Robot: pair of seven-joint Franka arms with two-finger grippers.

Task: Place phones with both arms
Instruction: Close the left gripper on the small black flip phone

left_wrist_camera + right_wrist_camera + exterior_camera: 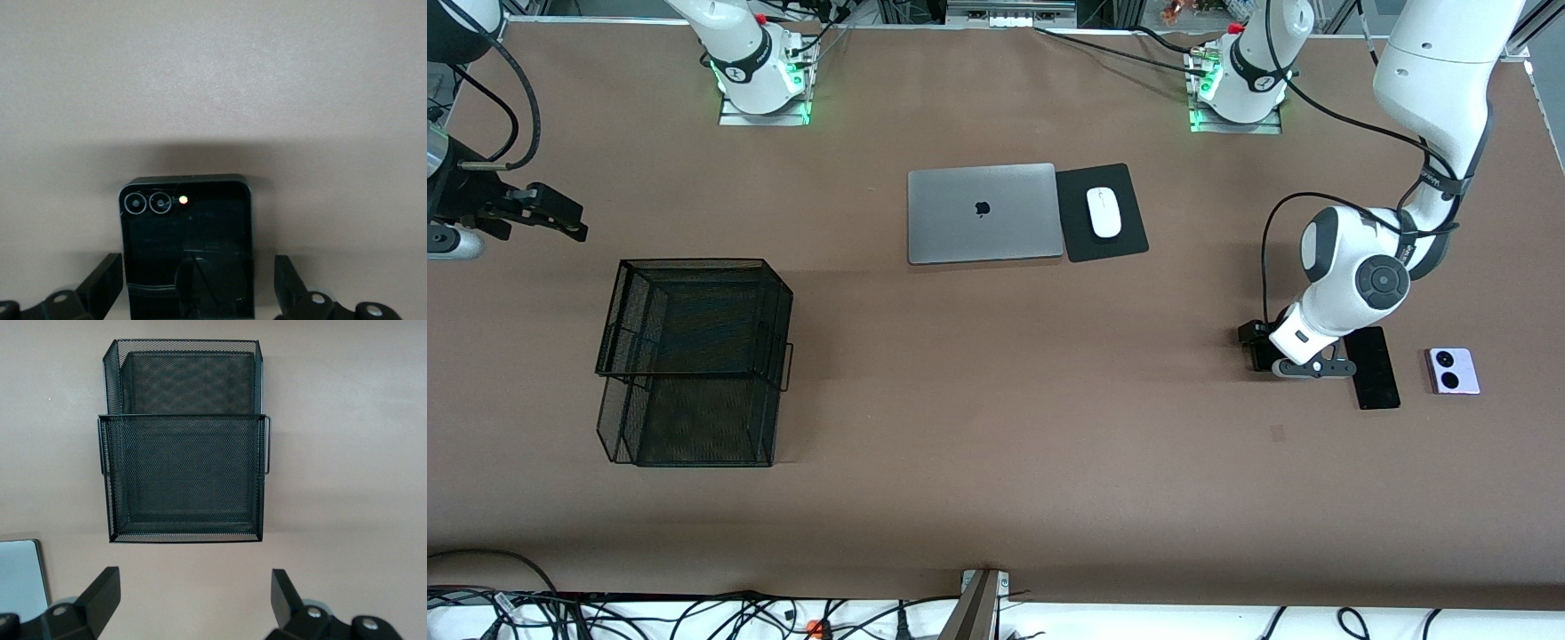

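A small squarish black flip phone (187, 247) lies flat on the brown table between the fingers of my left gripper (198, 287). The jaws are open, with a gap on each side of the phone. In the front view that gripper (1303, 366) is low at the left arm's end of the table and its hand hides the flip phone. A long slim black slab phone (1374, 367) lies right beside it, and a lilac-white flip phone (1454, 370) with two black circles lies past the slab phone. My right gripper (560, 218) waits open and empty, up over the table near the mesh basket (694, 360); its fingers (100, 593) hold nothing.
The black wire mesh basket (183, 453) stands at the right arm's end of the table. A closed grey laptop (984, 213) and a white mouse (1104, 212) on a black pad (1103, 213) lie mid-table toward the bases. Cables run along the table's near edge.
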